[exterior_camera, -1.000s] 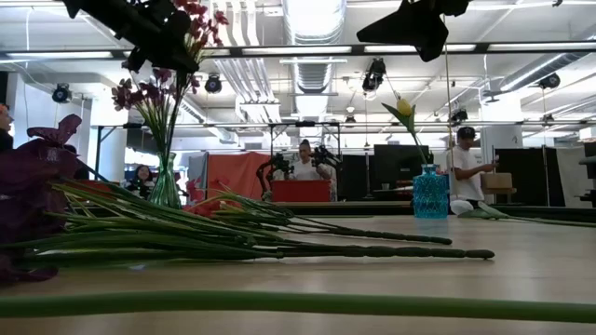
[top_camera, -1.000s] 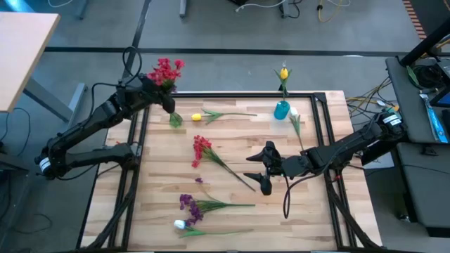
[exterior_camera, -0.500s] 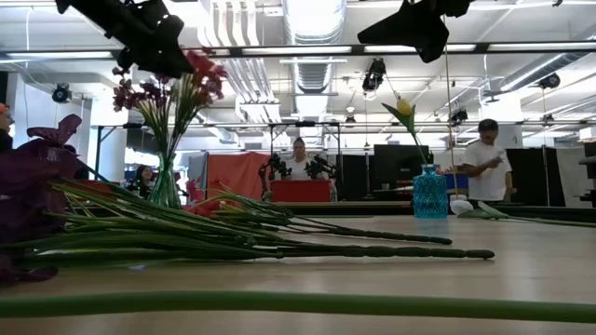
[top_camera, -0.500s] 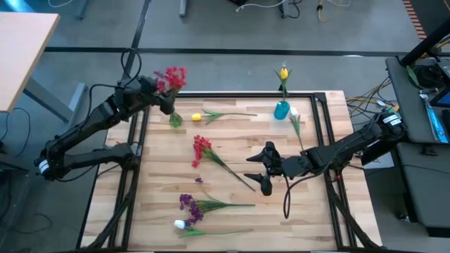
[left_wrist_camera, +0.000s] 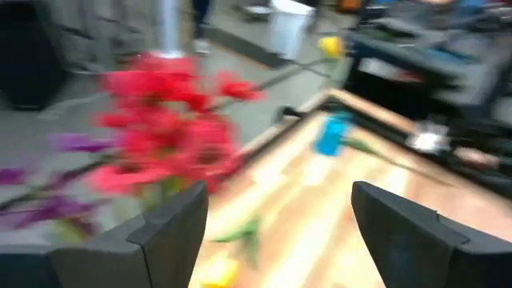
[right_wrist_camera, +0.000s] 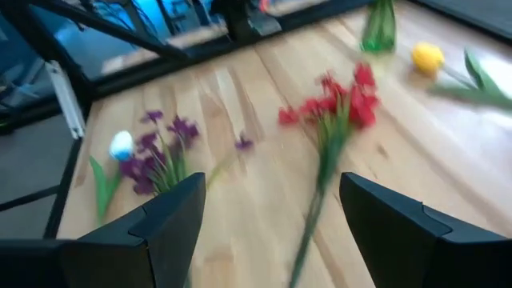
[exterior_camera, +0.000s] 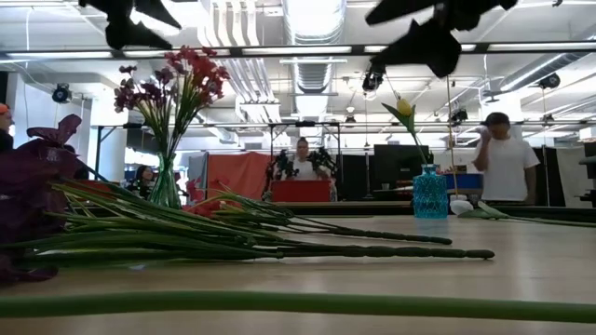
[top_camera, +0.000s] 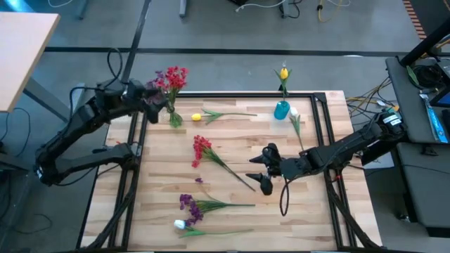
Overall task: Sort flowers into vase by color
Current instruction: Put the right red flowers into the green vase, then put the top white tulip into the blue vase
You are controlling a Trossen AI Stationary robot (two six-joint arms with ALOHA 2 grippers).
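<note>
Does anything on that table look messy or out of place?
Somewhat. The green vase at the far left corner holds red and purple flowers together, though sorting is by color. Several flowers lie loose on the table, including a red one, a purple one and a yellow one.

We are looking at a table [top_camera: 232, 140] of pale wood planks with a smooth, faintly shiny finish. We are seeing a clear green glass vase [top_camera: 174, 119] at ten o'clock and a glossy, faceted blue glass vase [top_camera: 281, 110] at one o'clock. The flowers [top_camera: 200, 149] are looking like matt cloth on smooth plastic stems. Both grippers, left [left_wrist_camera: 276, 232] and right [right_wrist_camera: 268, 232], are showing matt black plastic fingers.
</note>
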